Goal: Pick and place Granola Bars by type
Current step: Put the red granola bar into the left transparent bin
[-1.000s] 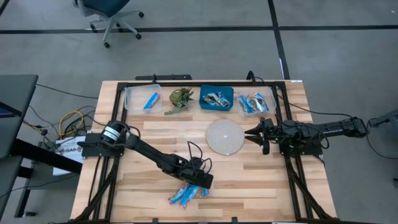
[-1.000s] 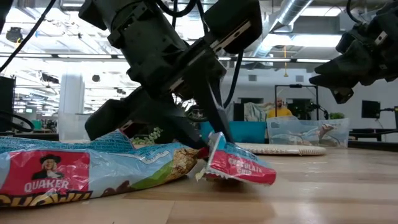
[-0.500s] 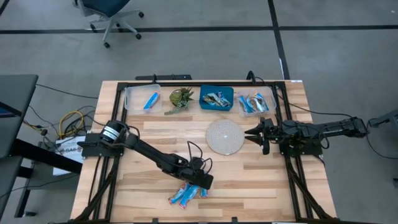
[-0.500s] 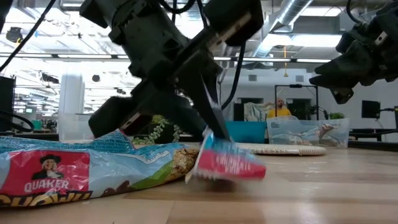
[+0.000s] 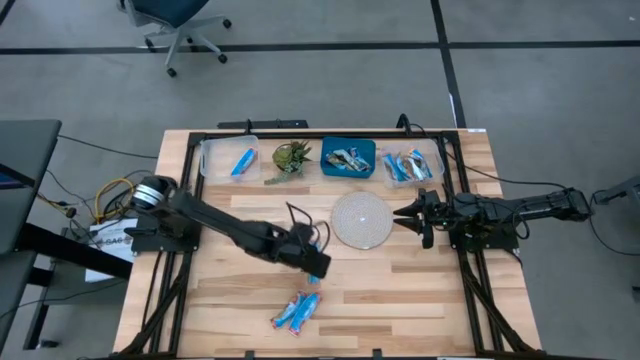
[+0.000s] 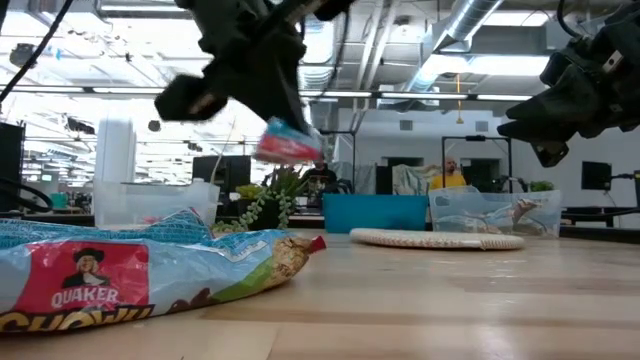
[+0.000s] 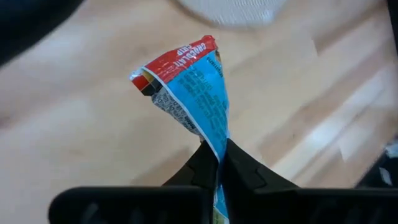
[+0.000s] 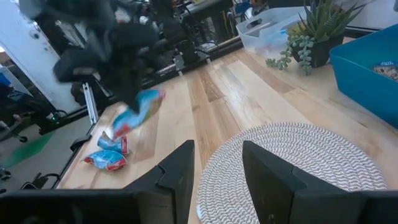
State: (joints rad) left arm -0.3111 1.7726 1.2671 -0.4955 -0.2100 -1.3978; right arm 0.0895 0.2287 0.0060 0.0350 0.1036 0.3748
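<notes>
Fingers of the left gripper (image 7: 217, 163) pinch the middle of a blue, red-tipped granola bar (image 7: 193, 87), hanging it above mid-table, clear of the bars left lying (image 5: 296, 312) and probably bound for a rear bin. Beside the round mat (image 5: 361, 220), the right gripper (image 5: 402, 213) waits with fingers spread.

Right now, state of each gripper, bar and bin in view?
left gripper: shut on held bar, raised over the table
held bar: pinched around its middle, off the table
right gripper: open, beside the round mat
loose bars: lying on the table
clear bin: one bar inside
</notes>
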